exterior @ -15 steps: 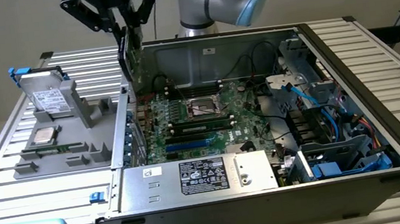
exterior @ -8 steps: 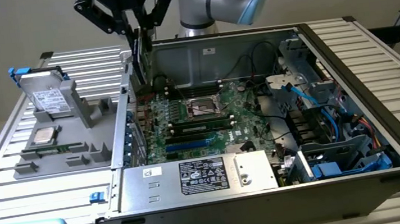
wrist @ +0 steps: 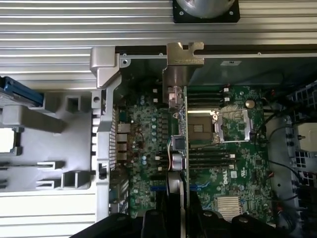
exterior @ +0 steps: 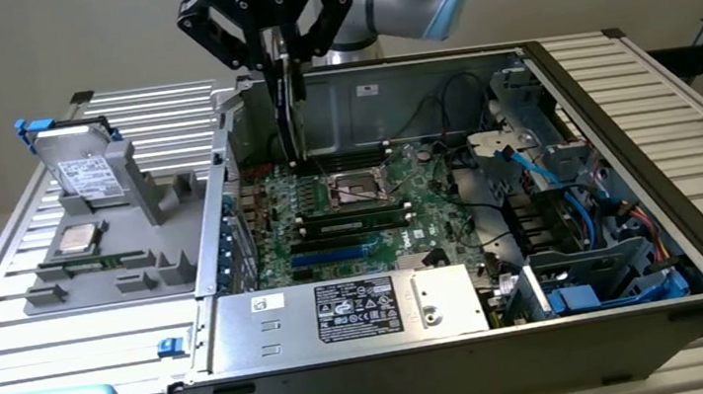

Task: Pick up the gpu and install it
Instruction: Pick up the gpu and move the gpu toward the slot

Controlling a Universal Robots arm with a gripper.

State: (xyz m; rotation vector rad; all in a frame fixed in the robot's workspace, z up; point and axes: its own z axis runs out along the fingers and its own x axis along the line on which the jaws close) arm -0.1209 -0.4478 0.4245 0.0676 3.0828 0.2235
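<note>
The gpu hangs on edge from my gripper, which is shut on its upper edge. The card reaches down into the open computer case, its lower edge well above the green motherboard near the case's rear wall at the exterior view's left. In the wrist view the gpu shows edge-on as a thin green line with its silver end bracket at the case's rim. There, my gripper has its black fingers pressed to both faces of the card. The slot under the card is hidden.
A grey parts fixture at the exterior view's left holds a silver hard drive and a processor. Inside the case are memory sticks, a power supply, drive cages and blue cables.
</note>
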